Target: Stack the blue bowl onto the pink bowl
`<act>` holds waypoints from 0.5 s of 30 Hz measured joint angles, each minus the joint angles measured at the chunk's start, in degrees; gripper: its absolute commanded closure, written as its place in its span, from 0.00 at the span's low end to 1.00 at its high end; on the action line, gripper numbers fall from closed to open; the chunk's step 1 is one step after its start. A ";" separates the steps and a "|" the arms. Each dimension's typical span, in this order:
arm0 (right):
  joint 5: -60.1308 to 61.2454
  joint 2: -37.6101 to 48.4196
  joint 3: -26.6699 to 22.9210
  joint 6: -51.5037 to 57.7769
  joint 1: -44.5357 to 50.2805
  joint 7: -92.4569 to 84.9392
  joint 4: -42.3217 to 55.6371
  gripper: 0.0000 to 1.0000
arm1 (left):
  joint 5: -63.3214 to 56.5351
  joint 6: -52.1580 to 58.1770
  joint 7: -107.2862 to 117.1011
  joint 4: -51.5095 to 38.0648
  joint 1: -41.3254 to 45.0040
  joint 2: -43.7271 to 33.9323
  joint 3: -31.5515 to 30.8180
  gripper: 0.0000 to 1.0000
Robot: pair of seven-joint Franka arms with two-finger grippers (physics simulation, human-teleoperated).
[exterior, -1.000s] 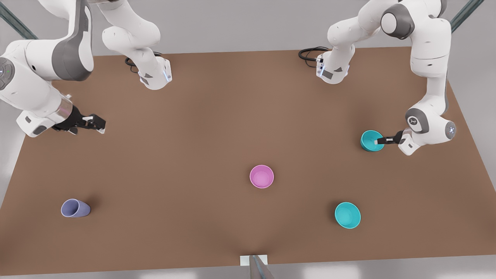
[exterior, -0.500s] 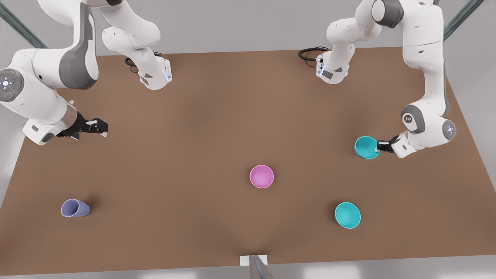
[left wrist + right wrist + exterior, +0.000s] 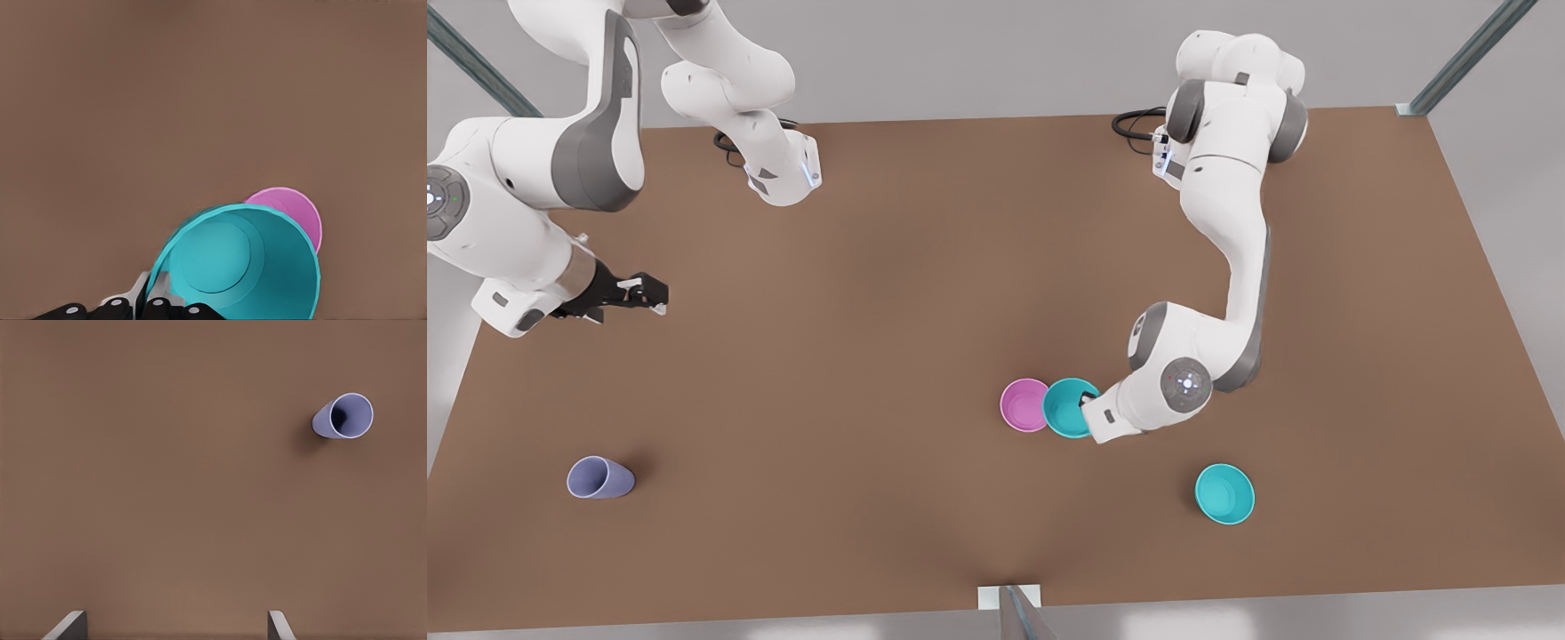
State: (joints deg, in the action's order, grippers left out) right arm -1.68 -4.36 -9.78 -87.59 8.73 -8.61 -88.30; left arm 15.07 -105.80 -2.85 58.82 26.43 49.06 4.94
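Note:
The blue bowl (image 3: 1065, 408) hangs just above the table, its rim overlapping the pink bowl's (image 3: 1022, 405) edge on the front view's right. My left gripper (image 3: 1087, 404) is shut on the blue bowl's rim on the side away from the pink bowl. In the left wrist view the blue bowl (image 3: 233, 267) sits close, with my left gripper (image 3: 152, 295) pinching its wall, and the pink bowl (image 3: 297, 210) peeks out behind it. My right gripper (image 3: 654, 293) waits open at the front view's left, holding nothing; its fingers (image 3: 70, 625) stand wide apart.
A brighter cyan bowl (image 3: 1224, 493) stands on the brown table (image 3: 871, 267) near the front, on the front view's right. A lavender cup (image 3: 599, 477) stands upright at the front left, also seen as the cup (image 3: 345, 417) in the right wrist view.
My left arm has carried the blue bowl from the table's right side across to the pink bowl. The right gripper has barely moved.

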 measured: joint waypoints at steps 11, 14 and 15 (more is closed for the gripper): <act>0.14 -0.24 0.00 0.01 -0.04 -0.83 -0.23 0.00 | 0.43 -2.84 16.49 0.08 2.56 2.71 -2.55 0.79; 0.16 -0.32 0.00 0.02 -0.02 -0.96 -0.25 0.00 | 0.46 -2.66 19.59 0.66 2.66 2.93 -2.56 0.79; 0.17 -0.33 0.00 0.02 -0.02 -1.00 -0.25 0.00 | 0.51 -2.36 20.52 0.99 2.74 2.96 -2.60 0.79</act>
State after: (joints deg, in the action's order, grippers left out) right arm -1.52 -4.69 -9.78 -87.57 8.71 -9.61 -88.55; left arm 15.58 -108.17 17.67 59.81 29.16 52.02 2.34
